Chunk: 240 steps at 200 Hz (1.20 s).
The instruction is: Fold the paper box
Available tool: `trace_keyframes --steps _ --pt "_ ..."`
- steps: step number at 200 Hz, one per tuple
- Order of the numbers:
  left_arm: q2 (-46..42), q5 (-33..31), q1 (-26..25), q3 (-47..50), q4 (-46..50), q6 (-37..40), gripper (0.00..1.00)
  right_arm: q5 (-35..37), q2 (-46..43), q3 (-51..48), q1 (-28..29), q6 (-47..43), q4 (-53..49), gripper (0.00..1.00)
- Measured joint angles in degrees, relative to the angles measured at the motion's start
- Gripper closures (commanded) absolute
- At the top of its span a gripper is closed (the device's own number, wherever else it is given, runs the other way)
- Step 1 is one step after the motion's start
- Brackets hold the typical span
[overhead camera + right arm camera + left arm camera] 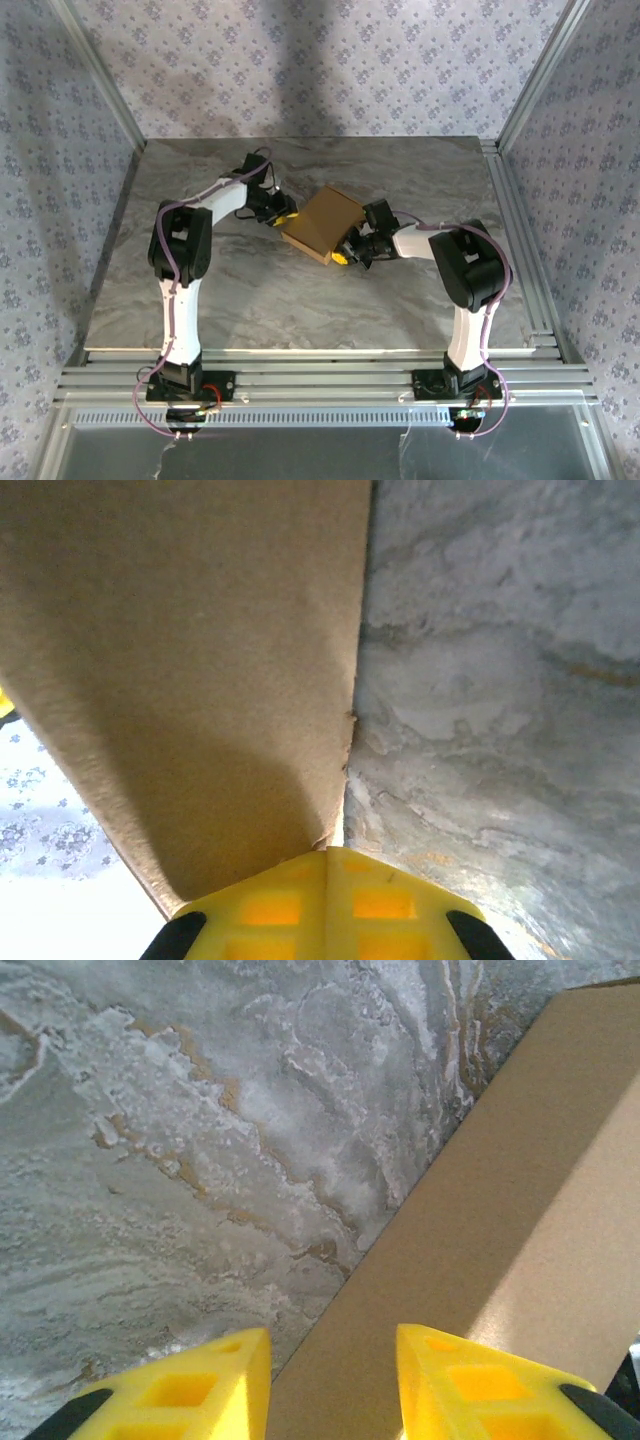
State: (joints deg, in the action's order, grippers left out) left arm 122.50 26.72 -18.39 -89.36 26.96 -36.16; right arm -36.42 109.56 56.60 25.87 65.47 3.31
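I see R gripper (328,856) pinched shut on an edge of the paper box (322,222) at mid table (250,290), L gripper (333,1355) part-open w/ box's edge between its fingers.

Grey marbled table (300,300) fills the frame's centre. Floral-patterned walls (330,70) enclose it at top, left and right. Aluminium rails (320,378) run along the bottom edge; slanted posts (97,70) rise in both upper corners.
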Motion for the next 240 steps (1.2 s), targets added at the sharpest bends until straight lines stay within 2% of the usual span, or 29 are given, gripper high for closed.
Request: trace_keyframes --steps 67,106,144,171,200,240 --pt "-7.65 -5.53 -0.37 12.61 -10.47 -6.27 0.67 -2.86 2.51 -1.77 -0.72 8.11 11.52 0.96" --pt "-9.75 -10.1 -1.14 15.65 -13.18 -8.98 0.67 -2.78 3.08 -2.89 -0.79 13.92 17.92 0.96" --pt "-10.12 -13.66 -2.32 15.82 -13.7 -10.05 0.66 -2.14 3.1 -2.84 -0.59 14.86 17.99 0.96" --pt "-10.49 -14.58 -2.75 15.5 -11.89 -9.51 0.66 -1.18 2.25 -2.34 -0.33 12.15 13.55 0.96" --pt "-11.65 -13.86 -4.5 15.37 -7.26 -7.74 0.65 1.33 -1.49 -1.88 -0.92 7.85 0.72 0.94" --pt "-12.35 -10.51 -6.12 14.86 -0.87 -5.51 0.63 5.77 -4.85 3.08 -5.7 -1.11 -13.62 0.94"
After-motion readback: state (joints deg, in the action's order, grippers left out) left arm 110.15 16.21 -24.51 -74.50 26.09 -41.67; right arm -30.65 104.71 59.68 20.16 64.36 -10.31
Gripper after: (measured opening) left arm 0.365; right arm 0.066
